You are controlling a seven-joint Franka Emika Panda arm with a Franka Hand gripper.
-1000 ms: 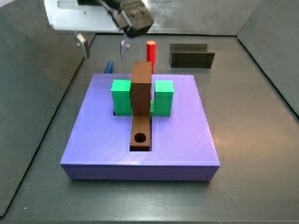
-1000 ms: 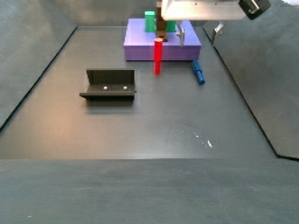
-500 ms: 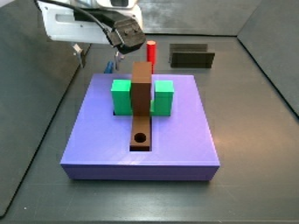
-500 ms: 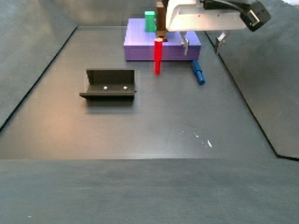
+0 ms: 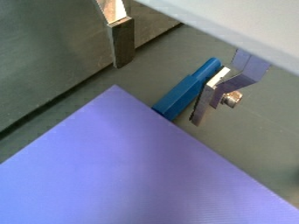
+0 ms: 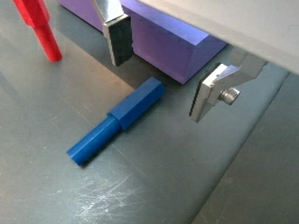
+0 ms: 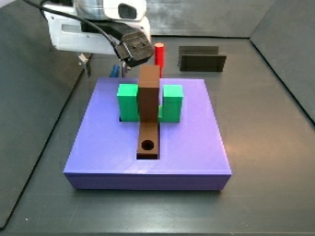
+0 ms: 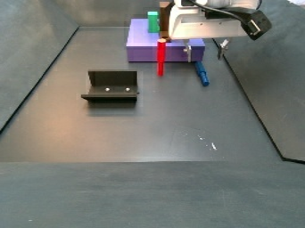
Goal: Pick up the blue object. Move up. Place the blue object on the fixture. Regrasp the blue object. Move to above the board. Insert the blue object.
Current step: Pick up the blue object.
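Nothing done yet: blue object (image 6: pixel 117 131) lies on the table beside the board (image 6: pixel 163 39). My gripper (image 6: pixel 163 74) hovers above it, fingers (image 6: pixel 117 39) wide open, empty.

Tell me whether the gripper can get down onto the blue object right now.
Probably yes. The gripper hangs open over the blue object, which lies flat on the floor beside the board; nothing sits between the fingers, though the board edge is close.
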